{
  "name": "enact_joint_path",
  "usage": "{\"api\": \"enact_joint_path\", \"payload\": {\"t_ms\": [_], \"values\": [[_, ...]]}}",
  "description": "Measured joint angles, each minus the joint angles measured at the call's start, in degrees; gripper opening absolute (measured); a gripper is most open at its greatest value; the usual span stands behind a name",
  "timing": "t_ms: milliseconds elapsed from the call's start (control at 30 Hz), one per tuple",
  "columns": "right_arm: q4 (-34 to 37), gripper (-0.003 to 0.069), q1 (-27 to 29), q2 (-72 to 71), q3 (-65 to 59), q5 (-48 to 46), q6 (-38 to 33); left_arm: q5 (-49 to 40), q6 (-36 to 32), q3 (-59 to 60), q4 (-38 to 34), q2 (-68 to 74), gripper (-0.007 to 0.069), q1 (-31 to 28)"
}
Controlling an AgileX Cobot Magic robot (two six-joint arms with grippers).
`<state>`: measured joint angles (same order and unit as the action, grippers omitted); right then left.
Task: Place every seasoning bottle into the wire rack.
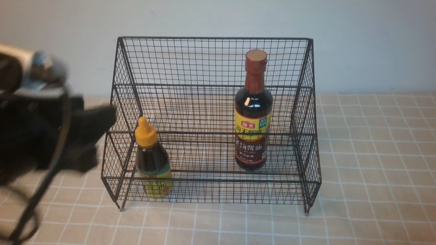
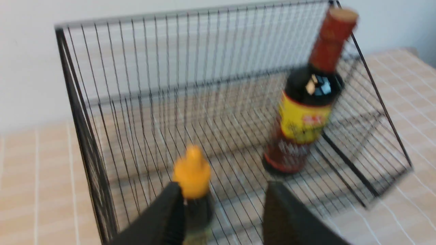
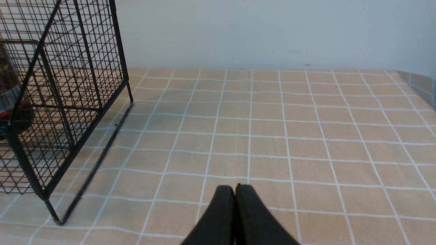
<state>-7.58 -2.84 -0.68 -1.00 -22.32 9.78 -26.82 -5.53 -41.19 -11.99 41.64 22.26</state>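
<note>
At the left of the front view, the left pincer (image 1: 98, 139) is blurred beside the wire rack (image 1: 211, 132), its fingertips apart with no bottle clamped between them. Just to its right, separate from it in that picture, the short seasoning bottle (image 1: 154, 163) with the orange-yellow cap stands in the lower left of the rack, tilted slightly, behind the front mesh. In the left wrist view this bottle shows beyond the parted fingertips, partly covered by one.

Right of centre in the front view, the tall seasoning bottle (image 1: 253, 115) with the red-brown neck stands upright inside the rack, well apart from the left pincer. The right pincer (image 3: 238, 190) appears only in its own wrist view, fingertips together, holding neither bottle, over the checked surface (image 3: 272, 143), with the rack's side near.
</note>
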Motion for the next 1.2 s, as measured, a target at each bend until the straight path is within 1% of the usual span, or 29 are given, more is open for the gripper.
{"api": "enact_joint_path", "payload": {"t_ms": [33,67,100,133,200,233,267,300,433,633,833,967,1033,1133,1200], "values": [[0.0,-0.0014,0.0,0.0,0.0,0.0,0.0,-3.47,1.32,0.09,0.0,-1.8,0.0211,0.0],[0.0,-0.0014,0.0,0.0,0.0,0.0,0.0,-4.61,1.89,0.1,0.0,-2.54,0.0198,0.0],[0.0,-0.0014,0.0,0.0,0.0,0.0,0.0,-7.14,3.15,0.72,0.0,-4.88,0.0108,0.0],[0.0,-0.0014,0.0,0.0,0.0,0.0,0.0,-8.23,3.77,1.76,0.0,-7.05,0.0061,0.0],[0.0,-0.0014,0.0,0.0,0.0,0.0,0.0,-8.89,4.61,4.39,0.24,-13.32,0.0011,0.0],[0.0,-0.0014,0.0,0.0,0.0,0.0,0.0,-8.77,4.75,5.33,0.38,-15.61,0.0002,0.0],[0.0,-0.0014,0.0,0.0,0.0,0.0,0.0,-8.73,4.75,5.57,0.38,-16.19,0.0002,0.0],[0.0,-0.0014,0.0,0.0,0.0,0.0,0.0,-8.63,4.87,7.47,0.5,-21.3,-0.0007,0.0],[0.0,-0.0014,0.0,0.0,0.0,0.0,0.0,-8.98,4.89,9.66,0.63,-29.6,-0.0007,0.0],[0.0,-0.0014,0.0,0.0,0.0,0.0,0.0,-9.37,4.84,10.61,0.63,-38.53,-0.0007,0.0],[0.0,-0.0014,0.0,0.0,0.0,0.0,0.0,-9.37,4.38,10.61,0.8,-39.52,-0.0007,0.0],[0.0,-0.0014,0.0,0.0,0.0,0.0,0.0,-9.37,4.24,10.65,2.67,-39.52,-0.0007,0.0],[0.0,-0.0014,0.0,0.0,0.0,0.0,0.0,-8.74,3.99,11.65,5.25,-39.63,-0.0007,-0.29],[0.0,-0.0014,0.0,0.0,0.0,0.0,0.0,-7.6,3.92,14.7,8.11,-40.66,-0.0007,-2.71],[0.0,-0.0014,0.0,0.0,0.0,0.0,0.0,-6.13,3.76,18.58,9.25,-41.93,-0.0007,-5.85]]}}
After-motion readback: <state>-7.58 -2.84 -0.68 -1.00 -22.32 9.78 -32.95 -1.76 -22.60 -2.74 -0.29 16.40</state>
